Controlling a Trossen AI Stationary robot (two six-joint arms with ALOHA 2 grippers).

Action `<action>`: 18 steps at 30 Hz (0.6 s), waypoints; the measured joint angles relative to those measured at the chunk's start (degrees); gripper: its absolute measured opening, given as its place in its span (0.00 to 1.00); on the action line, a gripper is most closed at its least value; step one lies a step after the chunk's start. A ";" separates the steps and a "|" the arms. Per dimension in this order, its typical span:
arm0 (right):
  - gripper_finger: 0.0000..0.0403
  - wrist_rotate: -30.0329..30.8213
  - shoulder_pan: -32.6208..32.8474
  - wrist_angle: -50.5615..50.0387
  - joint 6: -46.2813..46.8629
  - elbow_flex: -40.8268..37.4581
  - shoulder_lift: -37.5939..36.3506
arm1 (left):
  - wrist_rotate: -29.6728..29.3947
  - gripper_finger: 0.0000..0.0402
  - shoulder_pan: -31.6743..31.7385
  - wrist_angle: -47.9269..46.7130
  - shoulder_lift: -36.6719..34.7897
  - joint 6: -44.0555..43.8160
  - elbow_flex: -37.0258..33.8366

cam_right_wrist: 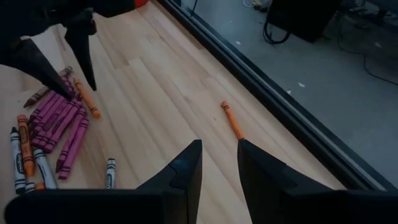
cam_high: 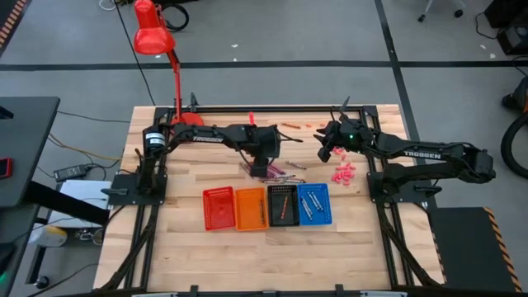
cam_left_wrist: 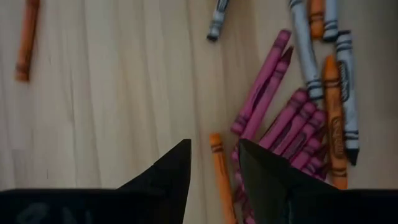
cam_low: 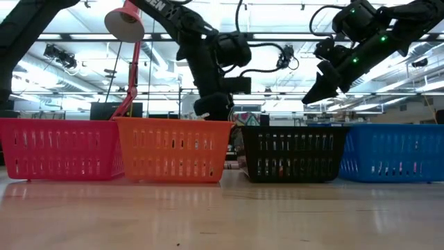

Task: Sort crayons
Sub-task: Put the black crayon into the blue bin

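A pile of crayons (cam_high: 276, 173) lies on the wooden table beyond the baskets: magenta (cam_left_wrist: 292, 124), orange (cam_left_wrist: 333, 112) and grey (cam_left_wrist: 305, 50) sticks. My left gripper (cam_left_wrist: 214, 149) is low over the pile's edge and open. Its fingers stand on either side of one orange crayon (cam_left_wrist: 221, 180) lying flat; I cannot tell whether they touch it. The left wrist view shows this crayon (cam_right_wrist: 87, 99) between the two dark fingers. My right gripper (cam_right_wrist: 219, 149) is open and empty, raised above the table (cam_low: 322, 87). Beyond it, a lone orange crayon (cam_right_wrist: 232, 121) lies near the far edge.
Red (cam_high: 218, 208), orange (cam_high: 250, 208), black (cam_high: 282, 205) and blue (cam_high: 314, 203) baskets stand in a row at the table's near middle; the black and blue ones hold crayons. Small pink pieces (cam_high: 344, 173) lie to the right. A red lamp (cam_high: 153, 37) stands at the far left.
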 joint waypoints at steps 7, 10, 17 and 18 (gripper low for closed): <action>0.26 0.00 0.00 0.02 -0.11 -0.02 0.00 | 0.00 0.36 0.01 -1.50 -0.07 -2.45 -1.87; 0.26 0.02 0.00 0.00 -0.11 -0.04 0.00 | 0.00 0.36 0.01 -3.11 -0.07 -3.19 -3.11; 0.26 -0.18 0.00 0.02 -0.11 -0.07 0.00 | -0.02 0.36 0.01 -3.61 -0.04 -4.74 -4.08; 0.26 -0.22 0.00 0.00 -0.11 -0.07 0.00 | -0.02 0.36 0.01 -3.76 -0.06 -4.80 -4.08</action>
